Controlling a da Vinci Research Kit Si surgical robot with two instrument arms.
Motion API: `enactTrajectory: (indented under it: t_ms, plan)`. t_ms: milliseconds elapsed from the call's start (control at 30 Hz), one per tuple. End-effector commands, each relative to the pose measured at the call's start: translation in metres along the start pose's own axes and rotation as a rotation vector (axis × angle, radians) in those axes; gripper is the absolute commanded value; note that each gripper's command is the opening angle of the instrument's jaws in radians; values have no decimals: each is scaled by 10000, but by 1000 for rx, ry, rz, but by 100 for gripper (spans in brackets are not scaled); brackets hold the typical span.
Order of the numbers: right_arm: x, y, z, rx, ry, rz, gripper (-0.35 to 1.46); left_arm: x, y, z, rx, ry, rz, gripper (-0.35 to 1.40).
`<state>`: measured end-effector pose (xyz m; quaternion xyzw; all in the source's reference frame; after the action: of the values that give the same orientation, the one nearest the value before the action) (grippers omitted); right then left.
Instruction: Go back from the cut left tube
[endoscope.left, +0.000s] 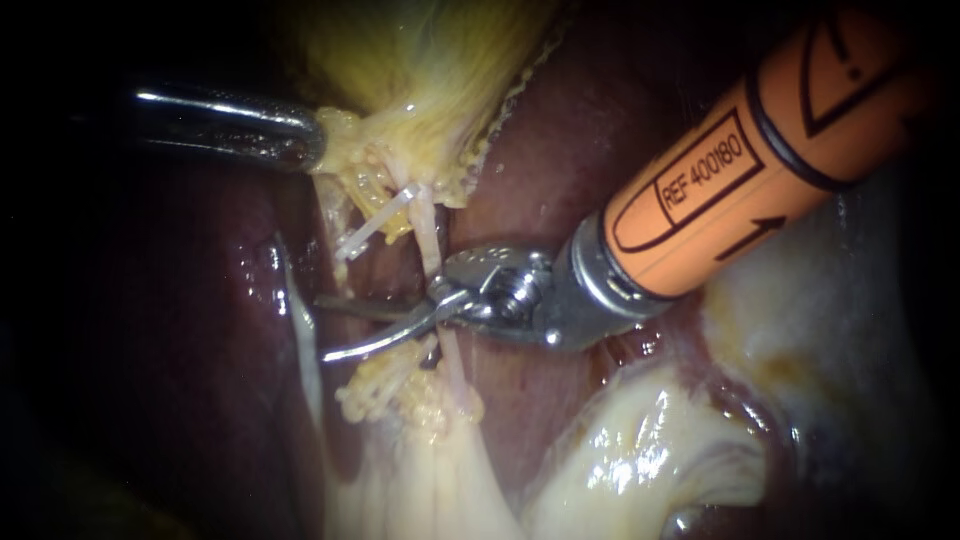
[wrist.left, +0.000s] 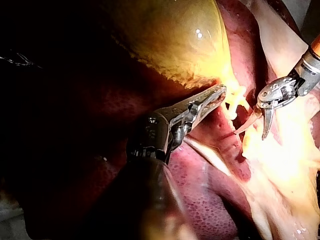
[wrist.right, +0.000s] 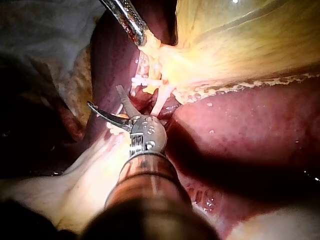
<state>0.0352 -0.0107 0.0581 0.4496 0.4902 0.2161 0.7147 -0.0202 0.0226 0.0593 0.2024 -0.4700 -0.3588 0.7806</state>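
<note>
Endoscope view: the right instrument (endoscope.left: 322, 328) holds its two curved blades parted with nothing between them, the tips pointing toward the view's left. They lie in the gap of the cut left tube (endoscope.left: 334, 210). The tube's long axis runs up and down the view. Its upper stub carries a white clip (endoscope.left: 378, 220), and its lower stub sits in yellow fat below the blades. The orange shaft slants in from the upper right. The left instrument (endoscope.left: 316, 142) lies level, its jaws clenched on the gallbladder (endoscope.left: 440, 60) at its lower edge, above the dark liver (endoscope.left: 180, 330).
</note>
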Motion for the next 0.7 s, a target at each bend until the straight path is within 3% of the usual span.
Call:
enactTrajectory:
  t_ms: [33,133,233,333,400,433,533,600,700]
  plan:
    - [0,-4,-2,-6,4,-32,131,0,0,0,1,0,0,-35]
    - [-4,-19,-13,-89,50,-73,138,1,1,-1,2,0,0,-35]
    - [-4,-37,-30,-271,128,-183,145,1,2,-1,2,1,0,-35]
    - [-1,-55,-60,-343,149,-232,145,1,2,-1,2,1,0,-35]
    - [3,-65,-87,-387,137,-260,145,1,2,-2,3,1,1,-35]
    - [4,-68,-99,-407,123,-274,145,1,2,-2,3,1,1,-35]
    - [7,-78,-132,-481,17,-344,145,1,2,-2,3,1,1,-35]
    - [9,-84,-152,-528,-89,-397,145,1,2,-2,3,1,1,-35]
    - [10,-93,-171,-574,-232,-405,145,2,2,-2,3,1,1,-35]
